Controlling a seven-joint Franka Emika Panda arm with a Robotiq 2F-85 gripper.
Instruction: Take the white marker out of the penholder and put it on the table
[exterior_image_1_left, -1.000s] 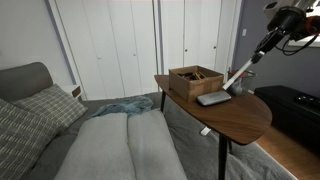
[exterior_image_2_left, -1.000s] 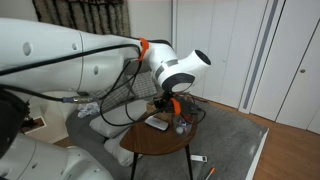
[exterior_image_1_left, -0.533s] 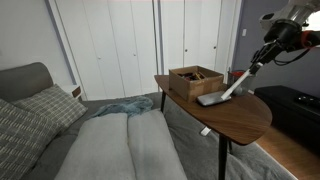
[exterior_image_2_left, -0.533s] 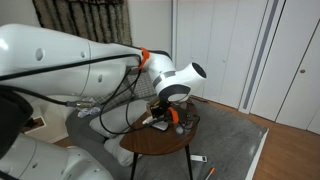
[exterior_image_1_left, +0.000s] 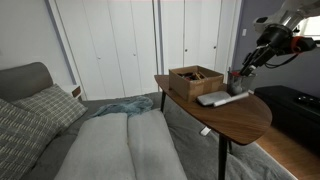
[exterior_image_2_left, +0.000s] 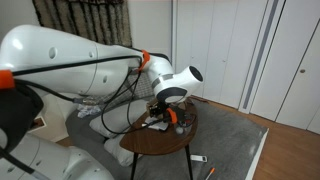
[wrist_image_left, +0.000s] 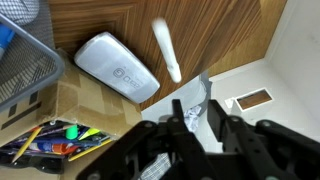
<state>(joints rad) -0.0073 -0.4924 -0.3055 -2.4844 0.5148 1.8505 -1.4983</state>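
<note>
My end effector (wrist_image_left: 198, 122) stands open, its two dark fingers (wrist_image_left: 177, 118) parted with nothing between them. Through the gap I see only floor and a crumpled bit of white below the desk's edge.

The white marker (wrist_image_left: 167, 50) is still dropping to the desk (wrist_image_left: 235, 28), just released. It is out ahead of my fingertips and clearly apart from them, with no contact. Its outline is blurred in the wrist view, so I cannot tell which end is the cap. It runs lengthwise away from me, and its near end stops just short of the desk edge where the wood gives way to the pale floor.

Just beside the marker, further in from that edge, sits the flat grey slab (wrist_image_left: 118, 67), lying at an angle. I cannot tell whether the two touch.

The penholder (wrist_image_left: 28, 62) — dark mesh with something blue in it — is beyond the slab, at the top left corner of my wrist view and well apart from the marker. The cardboard box (exterior_image_1_left: 195, 80) holds coloured pens and stands toward the desk's far corner in an exterior view. In that view I hang above the desk's opposite edge.
</note>
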